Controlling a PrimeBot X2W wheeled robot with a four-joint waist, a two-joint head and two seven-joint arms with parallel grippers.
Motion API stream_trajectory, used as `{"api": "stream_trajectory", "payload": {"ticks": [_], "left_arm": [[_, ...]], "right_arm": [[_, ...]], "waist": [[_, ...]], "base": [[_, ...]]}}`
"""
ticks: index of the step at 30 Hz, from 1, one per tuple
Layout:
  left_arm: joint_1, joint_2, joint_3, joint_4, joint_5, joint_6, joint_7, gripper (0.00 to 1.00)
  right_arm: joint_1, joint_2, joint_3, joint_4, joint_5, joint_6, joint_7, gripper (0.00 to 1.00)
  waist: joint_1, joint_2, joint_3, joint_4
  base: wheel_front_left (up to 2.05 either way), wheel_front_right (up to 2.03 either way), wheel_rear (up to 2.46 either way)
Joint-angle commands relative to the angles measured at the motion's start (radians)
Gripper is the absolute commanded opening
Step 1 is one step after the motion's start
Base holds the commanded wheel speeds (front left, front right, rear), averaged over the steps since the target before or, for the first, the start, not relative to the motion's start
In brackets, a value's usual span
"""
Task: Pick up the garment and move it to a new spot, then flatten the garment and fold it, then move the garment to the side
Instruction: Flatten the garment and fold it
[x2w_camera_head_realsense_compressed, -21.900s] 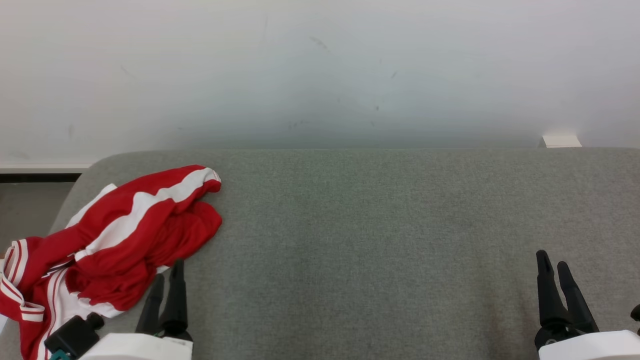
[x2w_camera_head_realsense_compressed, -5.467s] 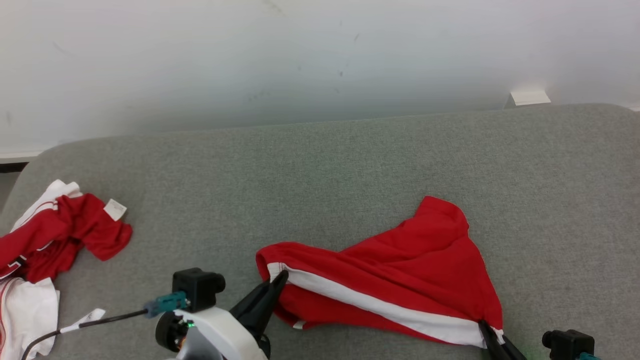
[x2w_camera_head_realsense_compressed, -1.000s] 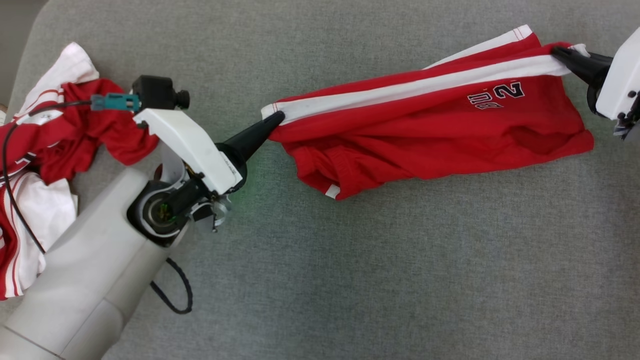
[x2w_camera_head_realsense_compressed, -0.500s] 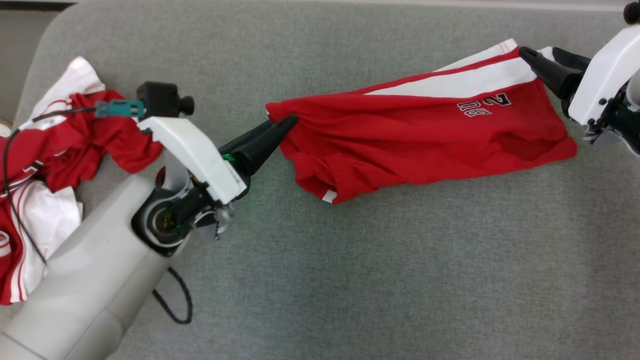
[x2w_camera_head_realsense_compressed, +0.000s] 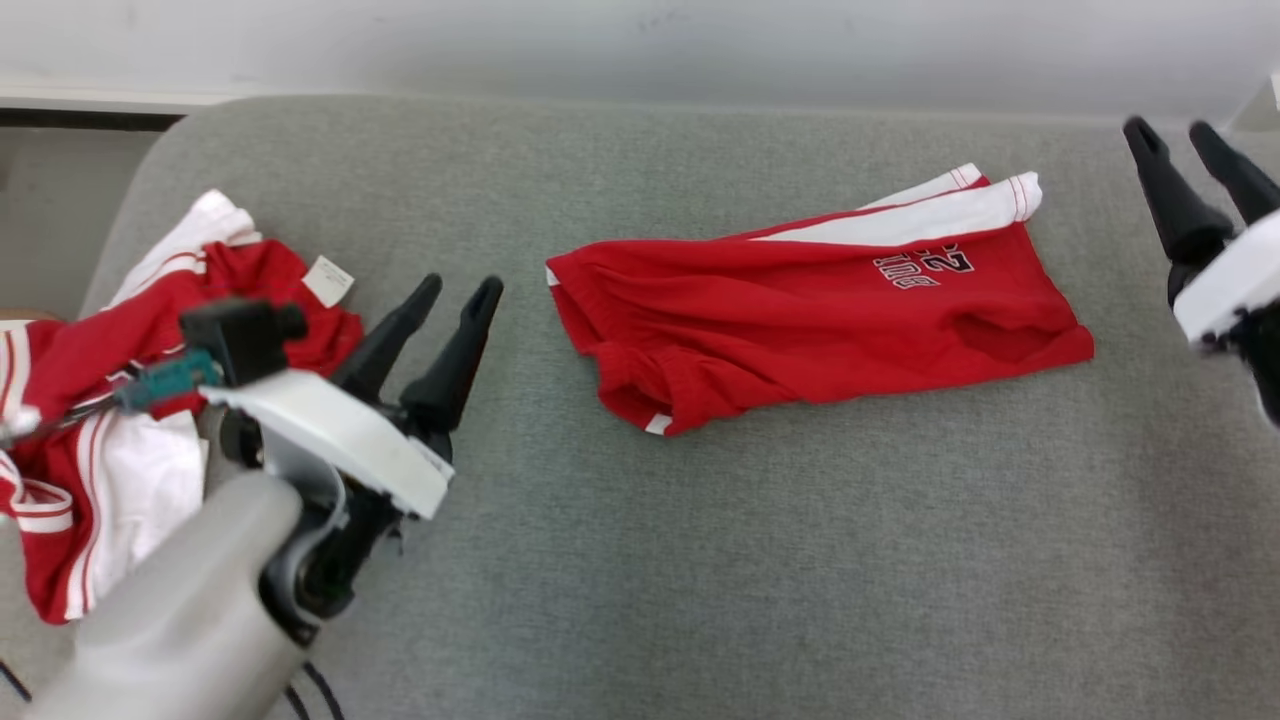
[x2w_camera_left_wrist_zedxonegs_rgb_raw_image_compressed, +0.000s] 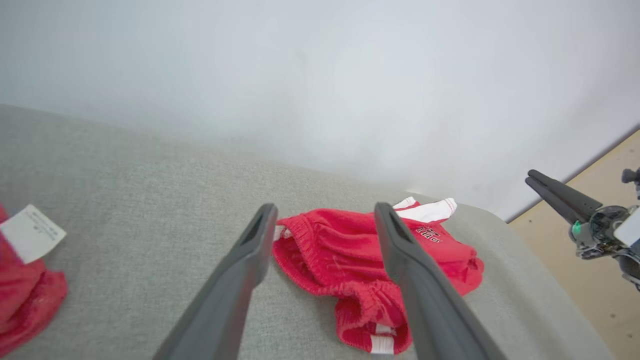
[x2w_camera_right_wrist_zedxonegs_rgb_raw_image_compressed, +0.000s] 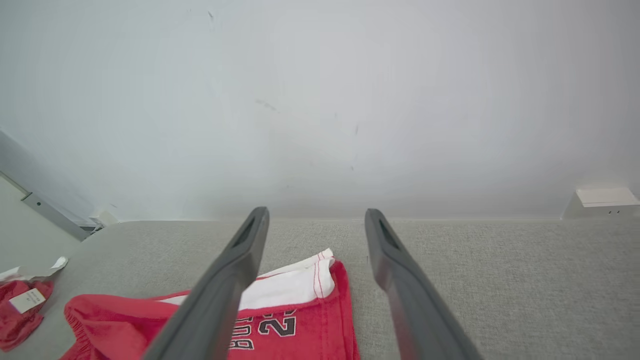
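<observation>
shorts (x2w_camera_head_realsense_compressed: 800, 320): lying stretched lengthwise, waiting for flattening
left gripper (x2w_camera_head_realsense_compressed: 460, 283): jaws gaping wide, gripping nothing
right gripper (x2w_camera_head_realsense_compressed: 1168, 127): jaws gaping wide, gripping nothing

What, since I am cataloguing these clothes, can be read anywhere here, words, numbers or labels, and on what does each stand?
"BU" and "2": dark print on the red shorts with white side stripe; the remaining characters are not legible.
White paper tag on the crumpled red-and-white clothing heap: print too small to read.
</observation>
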Motion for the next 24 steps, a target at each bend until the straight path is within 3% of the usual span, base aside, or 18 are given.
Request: {"api": "stream_trajectory", "payload": {"ticks": [1,5,9,16,24], "left_arm": [[0.044,0.0,0.003,-0.015,0.066,0.042,-0.043,1.0],[0.118,-0.044,0.064,-0.06,0.186,0.113,-0.067,1.0],[0.204,-0.106,0.156,-0.106,0.273,0.129,-0.066,1.0],[0.352,-0.254,0.278,-0.131,0.403,0.078,-0.067,1.0],[0.402,-0.361,0.363,-0.106,0.503,0.012,-0.067,1.0]], "right_arm": [[0.044,0.0,0.001,0.012,-0.014,-0.002,-0.057,1.0],[0.099,0.01,-0.003,0.07,-0.031,-0.002,-0.137,1.0],[0.126,0.026,0.004,0.129,-0.054,-0.002,-0.156,1.0],[0.146,0.049,0.025,0.235,-0.045,-0.002,-0.125,1.0],[0.109,0.036,0.046,0.339,-0.025,-0.002,0.001,1.0]], "waist": [[0.0001,0.0,-0.014,0.017],[0.0001,0.0,-0.019,0.049],[0.0001,0.0,-0.02,0.076],[0.0001,0.0,-0.011,0.145],[0.0001,0.0,0.001,0.224]], "base": [[0.0,0.0,0.0],[0.0,0.0,0.0],[0.0,0.0,0.0],[0.0,0.0,0.0],[0.0,0.0,0.0]]}}
